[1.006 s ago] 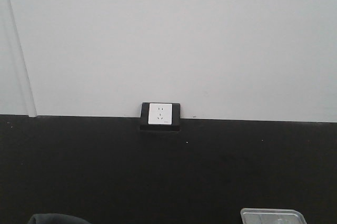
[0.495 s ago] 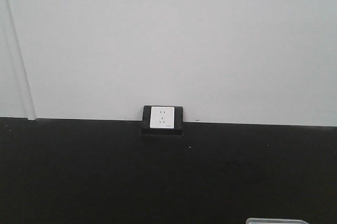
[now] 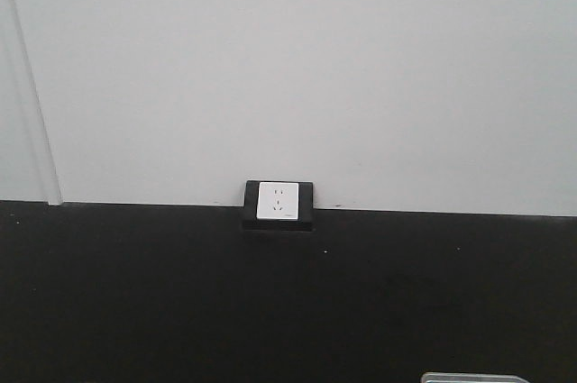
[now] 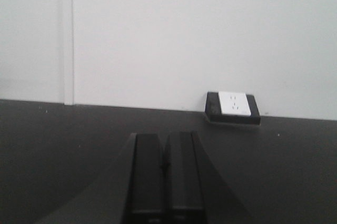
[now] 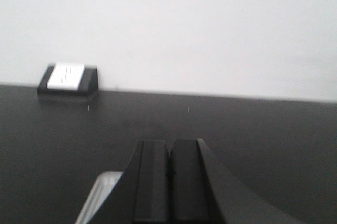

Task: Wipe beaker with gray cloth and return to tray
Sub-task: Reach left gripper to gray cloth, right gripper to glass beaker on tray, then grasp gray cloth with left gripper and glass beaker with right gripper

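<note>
Only the far rim of the silver metal tray shows at the bottom right of the front view. Its corner also shows in the right wrist view, just left of my right gripper. The beaker and the gray cloth are out of view. My left gripper is shut and empty, its fingers pressed together over the black table. My right gripper is also shut and empty, beside and above the tray corner.
A black table runs back to a white wall. A white socket in a black box sits at the table's back edge; it also shows in the left wrist view and the right wrist view.
The front view has tilted up: the tray dropped to the bottom edge and the dark cloth at bottom left left the frame. Since half a second ago nothing moved.
</note>
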Available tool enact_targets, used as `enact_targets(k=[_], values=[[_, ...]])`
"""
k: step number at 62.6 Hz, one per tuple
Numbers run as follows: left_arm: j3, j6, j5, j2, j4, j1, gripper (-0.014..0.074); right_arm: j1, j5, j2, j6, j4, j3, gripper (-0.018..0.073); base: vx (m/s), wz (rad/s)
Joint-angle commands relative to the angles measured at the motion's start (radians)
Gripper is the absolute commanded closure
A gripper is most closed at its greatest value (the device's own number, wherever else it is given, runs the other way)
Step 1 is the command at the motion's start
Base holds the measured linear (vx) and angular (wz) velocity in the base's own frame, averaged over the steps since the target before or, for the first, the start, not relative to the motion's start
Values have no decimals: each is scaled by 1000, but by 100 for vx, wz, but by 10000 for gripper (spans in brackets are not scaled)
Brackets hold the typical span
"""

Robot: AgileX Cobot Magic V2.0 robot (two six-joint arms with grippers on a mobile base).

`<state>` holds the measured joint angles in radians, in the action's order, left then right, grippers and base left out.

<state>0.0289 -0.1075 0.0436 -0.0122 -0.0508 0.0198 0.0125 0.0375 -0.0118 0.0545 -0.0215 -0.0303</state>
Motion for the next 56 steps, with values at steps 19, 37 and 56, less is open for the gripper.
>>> enact_targets(k=[19, 37, 56], values=[[-205, -2, -143, 33, -6, -3, 584, -6, 132, 76, -23, 21, 261, 571, 0, 0], [-474, 32, -295, 329, 22, -3, 402, -6, 212, 369, -23, 142, 532, 559, 0, 0], [-526, 27, -297, 656, -19, -3, -8, -6, 210, 654, -43, 140, 553, 392, 0, 0]])
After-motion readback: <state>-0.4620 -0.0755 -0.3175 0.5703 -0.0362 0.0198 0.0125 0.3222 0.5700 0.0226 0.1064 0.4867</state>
